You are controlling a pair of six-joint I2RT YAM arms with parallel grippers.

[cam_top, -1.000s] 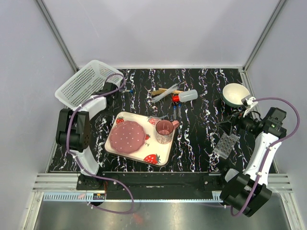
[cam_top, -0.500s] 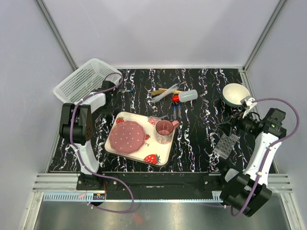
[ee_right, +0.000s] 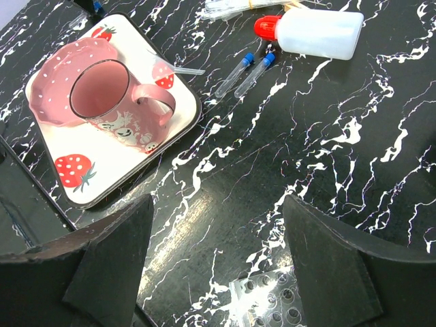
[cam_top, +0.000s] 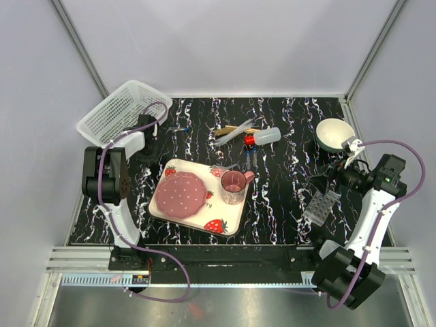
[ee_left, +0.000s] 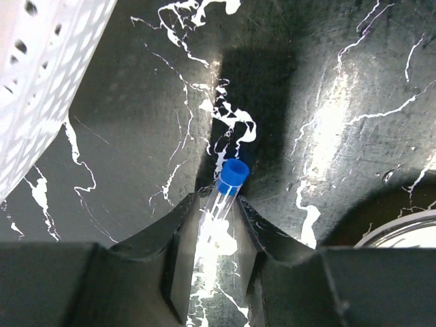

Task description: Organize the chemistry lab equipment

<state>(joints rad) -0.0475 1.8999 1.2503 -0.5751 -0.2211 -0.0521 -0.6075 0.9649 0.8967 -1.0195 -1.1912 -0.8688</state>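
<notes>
Progress is slight: left gripper (ee_left: 218, 199) straddles one tube (ee_left: 233, 176), clamp unclear; right gripper (ee_right: 218, 199) gapes empty; rack (ee_right: 269, 300) and bottle (ee_right: 320, 33) wait.

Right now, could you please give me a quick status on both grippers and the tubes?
Left gripper straddles blue-capped tube, grip unclear. Right gripper open, empty. White basket close alongside.
</notes>
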